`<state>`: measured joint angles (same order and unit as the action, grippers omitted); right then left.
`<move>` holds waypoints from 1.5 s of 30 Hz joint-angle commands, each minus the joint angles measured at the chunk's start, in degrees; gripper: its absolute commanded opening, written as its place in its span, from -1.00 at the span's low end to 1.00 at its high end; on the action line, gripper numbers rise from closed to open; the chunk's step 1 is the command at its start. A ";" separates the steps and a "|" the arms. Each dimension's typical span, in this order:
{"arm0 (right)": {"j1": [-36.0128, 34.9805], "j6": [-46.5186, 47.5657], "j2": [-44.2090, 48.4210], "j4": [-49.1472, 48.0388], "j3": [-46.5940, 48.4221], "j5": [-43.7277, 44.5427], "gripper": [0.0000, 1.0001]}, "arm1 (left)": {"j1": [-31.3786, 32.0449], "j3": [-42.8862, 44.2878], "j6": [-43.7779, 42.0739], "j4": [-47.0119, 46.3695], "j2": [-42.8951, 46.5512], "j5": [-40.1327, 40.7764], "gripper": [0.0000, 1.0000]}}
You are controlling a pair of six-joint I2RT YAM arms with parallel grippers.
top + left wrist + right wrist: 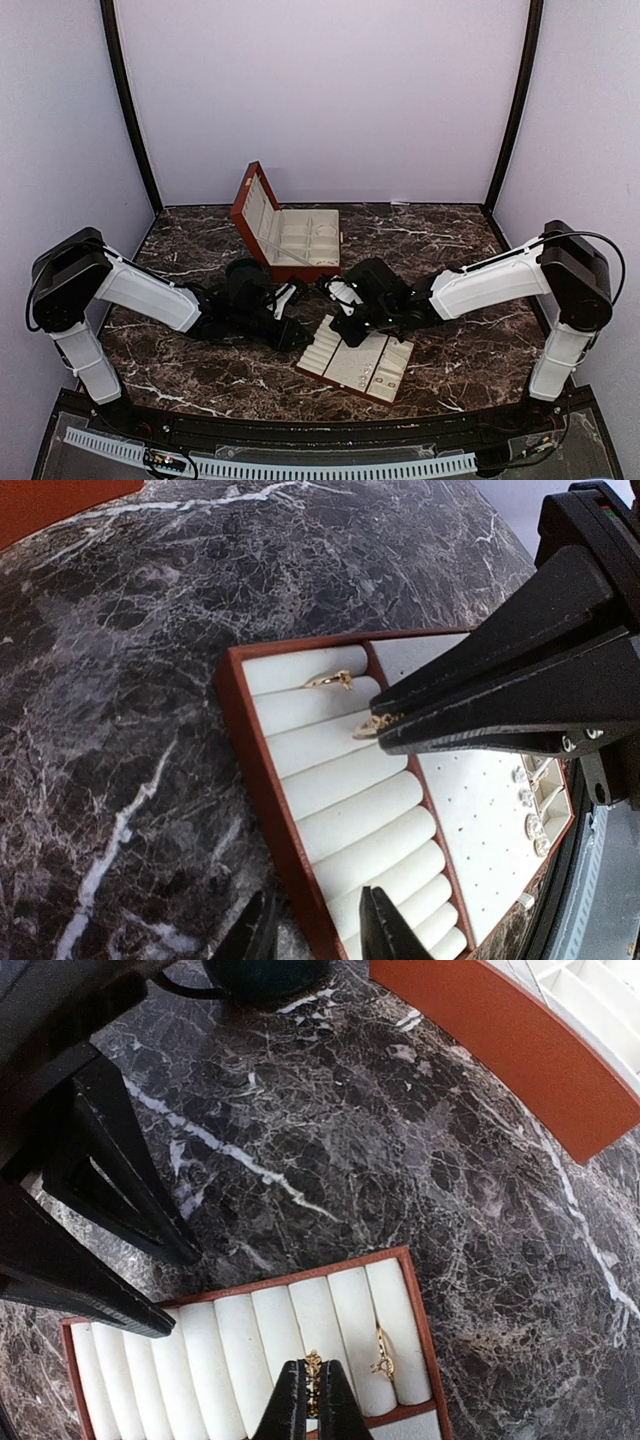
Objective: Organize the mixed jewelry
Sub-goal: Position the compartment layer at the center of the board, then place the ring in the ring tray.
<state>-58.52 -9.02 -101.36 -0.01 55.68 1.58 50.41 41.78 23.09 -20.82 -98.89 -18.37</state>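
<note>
The flat cream slotted tray [385, 385] lies at the table's front centre, with ring rolls [240, 1360] and a stud panel [480, 820]. One gold ring [383, 1353] sits in a slot near the tray's end and also shows in the left wrist view [330, 680]. My right gripper [312, 1365] is shut on a second gold ring [313, 1380], holding it at the slot beside the first; this ring shows in the left wrist view too [372, 723]. My left gripper [315, 920] is open and empty, straddling the tray's red-brown rim [265, 790]. Several small studs [532, 825] sit in the panel.
The red-brown box [290, 235] with cream lining stands open behind the tray. The dark green cup [240, 275] stands left of it, behind my left arm. Both grippers [297, 335] [340, 325] meet at the tray's far left corner, close together.
</note>
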 commanded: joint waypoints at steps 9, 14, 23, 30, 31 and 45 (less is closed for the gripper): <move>-0.20 2.85 -1.85 -1.97 2.50 1.66 -1.00 | 0.38 -0.66 -1.45 2.68 -0.05 1.65 -0.52; 0.70 3.86 -2.16 -1.45 2.92 1.18 -1.00 | 0.39 -0.65 -1.73 3.31 0.08 2.58 -0.55; 1.50 4.53 -3.49 -0.89 2.73 -0.08 -1.00 | 0.42 -0.48 -1.83 3.68 0.06 2.48 -0.59; 1.85 4.87 -3.90 -0.70 2.15 0.15 -1.00 | 0.48 -0.47 -1.75 3.68 0.13 2.24 -0.61; 2.03 4.88 -3.93 -0.64 2.06 0.05 -1.00 | 0.43 -0.42 -1.74 3.65 0.06 2.27 -0.60; 3.76 5.41 -7.30 -0.16 1.36 -3.40 -1.00 | 0.47 -0.30 -1.48 3.50 -0.05 2.02 -0.64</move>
<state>-55.66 -4.32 -105.89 -0.82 57.43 -1.23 50.70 41.78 22.06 -19.55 -99.00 -16.88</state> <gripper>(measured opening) 0.008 0.178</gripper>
